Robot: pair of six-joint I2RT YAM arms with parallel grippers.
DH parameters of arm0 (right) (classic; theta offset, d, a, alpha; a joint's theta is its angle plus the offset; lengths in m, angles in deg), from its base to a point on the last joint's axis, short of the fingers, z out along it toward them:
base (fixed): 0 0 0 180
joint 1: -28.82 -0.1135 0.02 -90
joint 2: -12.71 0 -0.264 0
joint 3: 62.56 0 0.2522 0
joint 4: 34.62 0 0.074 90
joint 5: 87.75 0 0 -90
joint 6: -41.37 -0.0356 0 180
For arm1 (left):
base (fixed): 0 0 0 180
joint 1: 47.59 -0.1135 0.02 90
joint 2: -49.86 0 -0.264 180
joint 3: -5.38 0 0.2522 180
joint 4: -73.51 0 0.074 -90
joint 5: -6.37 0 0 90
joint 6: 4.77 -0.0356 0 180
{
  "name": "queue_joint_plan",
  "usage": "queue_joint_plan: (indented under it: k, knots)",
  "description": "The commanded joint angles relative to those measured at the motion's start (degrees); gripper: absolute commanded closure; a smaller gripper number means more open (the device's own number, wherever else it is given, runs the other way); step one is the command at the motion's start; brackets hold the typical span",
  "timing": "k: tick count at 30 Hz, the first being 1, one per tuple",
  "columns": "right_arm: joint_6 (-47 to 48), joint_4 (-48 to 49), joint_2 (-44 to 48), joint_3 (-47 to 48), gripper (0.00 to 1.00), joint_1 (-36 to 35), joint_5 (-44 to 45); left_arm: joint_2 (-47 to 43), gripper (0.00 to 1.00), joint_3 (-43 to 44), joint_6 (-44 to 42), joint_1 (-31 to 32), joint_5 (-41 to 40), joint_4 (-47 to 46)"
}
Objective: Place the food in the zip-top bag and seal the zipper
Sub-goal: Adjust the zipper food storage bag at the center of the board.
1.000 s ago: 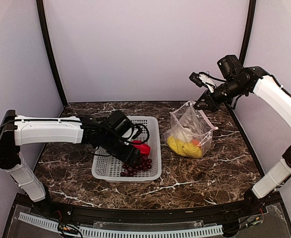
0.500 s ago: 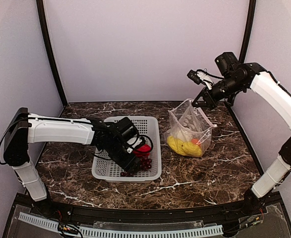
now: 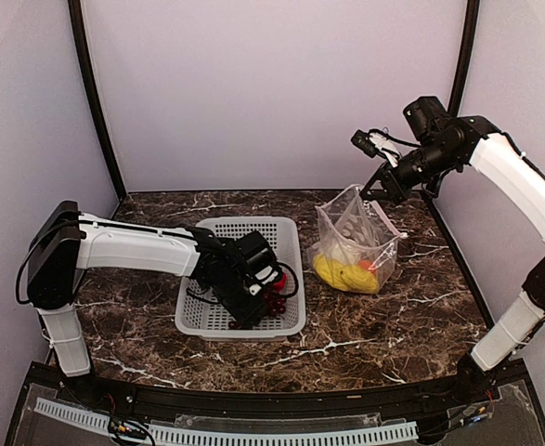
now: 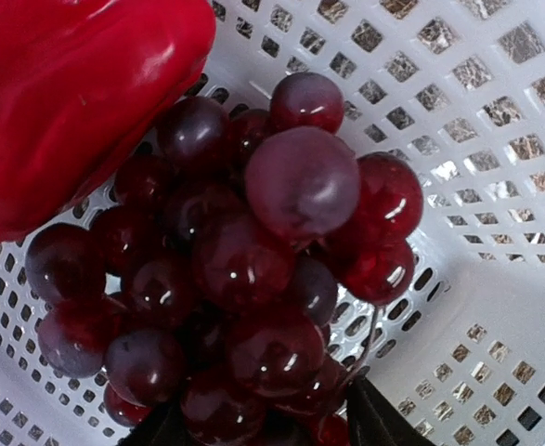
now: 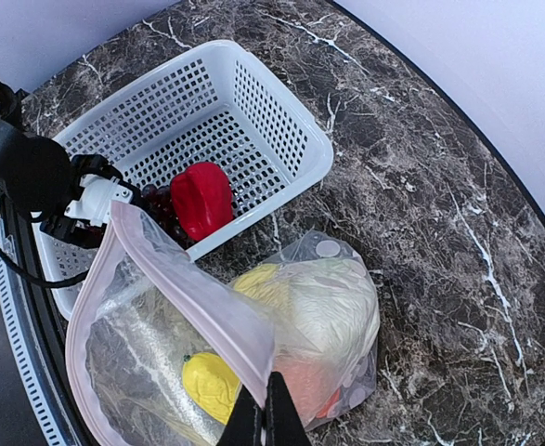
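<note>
Where my left gripper (image 4: 272,429) straddles the dark red grape bunch (image 4: 253,260) in the white perforated plastic basket (image 4: 495,307), a wall and the glossy red pepper (image 4: 68,102) crowd close; whether my fingers bite, I cannot tell. Rightward, my right gripper (image 5: 263,413) pinches the pinkish zipper strip (image 5: 207,307) of the clear crinkly zip-top bag (image 5: 133,372), mouth gaping, beside the basket on the dark marble table (image 5: 439,232).

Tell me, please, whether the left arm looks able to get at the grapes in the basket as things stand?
Probably yes: the left hand is down in the basket, its fingers either side of the grapes' near end. The red pepper lies at their far side, clear of the fingers.
</note>
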Motion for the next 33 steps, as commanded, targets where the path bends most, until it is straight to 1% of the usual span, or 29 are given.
queue_joint_plan:
  k: [1, 2, 4, 9, 11, 15, 19, 23, 27, 30, 33]
  knots:
    - [0.0, 0.26, 1.46, -0.33, 1.0, 0.3, -0.05, 1.66, 0.57, 0.62, -0.7, 0.29, -3.99, 2.35]
    - [0.13, 0.28, 1.62, -0.44, 1.0, 0.28, 0.02, 1.44, 0.64, 0.7, -0.45, 0.29, -3.94, 2.64]
    - [0.1, 0.38, 1.85, -0.65, 1.0, 0.3, 0.25, 0.42, 0.7, 0.4, -0.06, 0.4, -3.95, 2.71]
    - [0.13, 0.39, 1.88, -0.27, 1.0, 0.29, 0.79, -4.45, 0.79, -0.67, 0.34, 0.93, -4.52, 2.84]
    - [0.47, 0.41, 1.8, 0.13, 1.0, 0.3, 1.47, -6.77, 0.85, -1.08, 0.79, 0.93, -4.31, 2.9]
    - [0.63, 0.49, 1.15, 1.58, 1.0, 0.3, 3.23, -11.05, 0.91, -2.66, 1.31, 0.93, -4.17, 1.88]
    - [0.72, 0.76, -0.02, 4.79, 1.0, 1.97, 6.76, -14.37, 0.96, -4.51, 1.8, 0.93, -4.25, 0.19]
    - [-0.15, 0.85, -1.39, 11.47, 1.0, 5.83, 7.87, -16.88, 0.99, -7.27, 2.33, 0.93, -4.63, -2.6]
    - [-0.66, 3.31, -1.36, 14.93, 1.0, 8.4, 11.34, -18.67, 0.99, -9.53, 3.07, 1.0, -4.61, -3.76]
    - [-2.21, 5.42, -0.67, 14.0, 1.0, 9.16, 11.65, -19.58, 0.99, -11.53, 3.17, 0.94, -5.11, -4.86]
    - [-3.73, 6.9, 0.31, 9.1, 1.0, 8.72, 8.08, -19.63, 0.99, -12.4, 3.25, 0.99, -5.31, -5.48]
